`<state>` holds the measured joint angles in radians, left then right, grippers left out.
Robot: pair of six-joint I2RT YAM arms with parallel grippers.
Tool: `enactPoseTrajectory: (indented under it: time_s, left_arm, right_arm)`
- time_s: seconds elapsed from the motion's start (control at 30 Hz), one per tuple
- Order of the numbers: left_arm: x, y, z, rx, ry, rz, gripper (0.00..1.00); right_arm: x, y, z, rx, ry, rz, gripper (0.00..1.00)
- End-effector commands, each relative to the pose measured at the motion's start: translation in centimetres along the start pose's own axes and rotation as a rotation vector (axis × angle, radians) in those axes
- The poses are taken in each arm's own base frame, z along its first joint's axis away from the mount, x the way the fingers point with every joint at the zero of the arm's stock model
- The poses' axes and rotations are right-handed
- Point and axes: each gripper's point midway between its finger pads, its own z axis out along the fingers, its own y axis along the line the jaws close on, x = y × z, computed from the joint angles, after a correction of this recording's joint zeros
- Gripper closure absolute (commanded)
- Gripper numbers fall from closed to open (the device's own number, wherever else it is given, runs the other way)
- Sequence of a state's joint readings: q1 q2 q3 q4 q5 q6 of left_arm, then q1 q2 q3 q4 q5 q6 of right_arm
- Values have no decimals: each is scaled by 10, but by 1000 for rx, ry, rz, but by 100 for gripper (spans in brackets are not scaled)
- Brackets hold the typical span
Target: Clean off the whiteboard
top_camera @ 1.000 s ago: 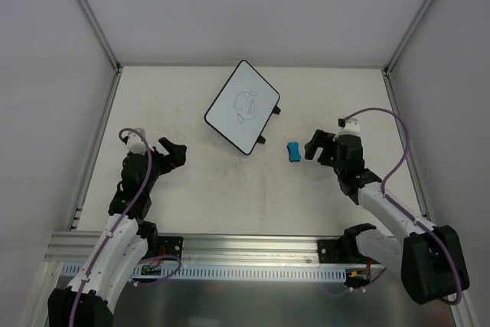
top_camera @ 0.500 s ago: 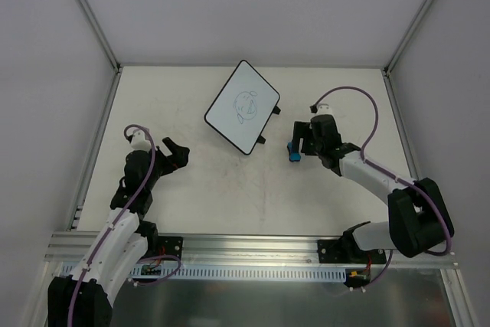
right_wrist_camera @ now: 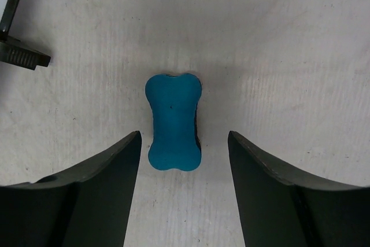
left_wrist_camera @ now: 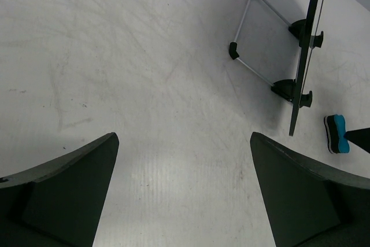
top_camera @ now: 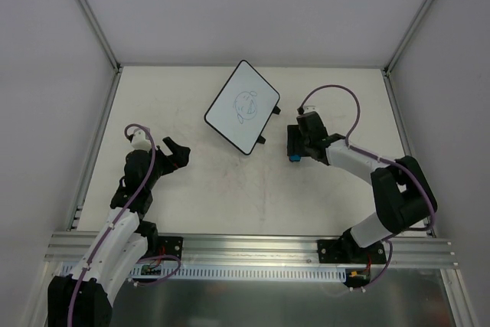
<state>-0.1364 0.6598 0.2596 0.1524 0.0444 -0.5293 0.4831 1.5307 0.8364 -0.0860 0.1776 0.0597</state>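
Squarely over the small blue bone-shaped eraser block, the right gripper hangs spread; the left gripper is spread too.

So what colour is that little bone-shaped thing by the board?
The eraser is bright blue; the right wrist view shows it best.

Pale, scuffed bench. Far centre: whiteboard, propped on wire stand, drawing on face. Just right, slightly nearer: blue bone-shaped eraser, flat, apart from whiteboard.
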Motion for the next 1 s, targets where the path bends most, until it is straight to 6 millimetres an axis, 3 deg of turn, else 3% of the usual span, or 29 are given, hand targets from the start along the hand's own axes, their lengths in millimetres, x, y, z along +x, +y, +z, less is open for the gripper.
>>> enactPoseTrajectory:
  time_s: [0.0, 0.2, 0.57, 0.97]
  left_arm:
    - [-22, -14, -1, 45, -65, 31, 1]
    - [-23, -15, -1, 49, -65, 30, 1]
    - [-22, -15, -1, 49, -59, 31, 1]
    - [-21, -15, 0, 50, -55, 31, 1]
  right_arm:
    - [-10, 6, 2, -3, -3, -12, 37]
    - [-7, 11, 10, -2, 22, -33, 43]
    - [-4, 17, 18, 15, 45, -71, 44]
    - [1, 16, 23, 38, 73, -84, 62]
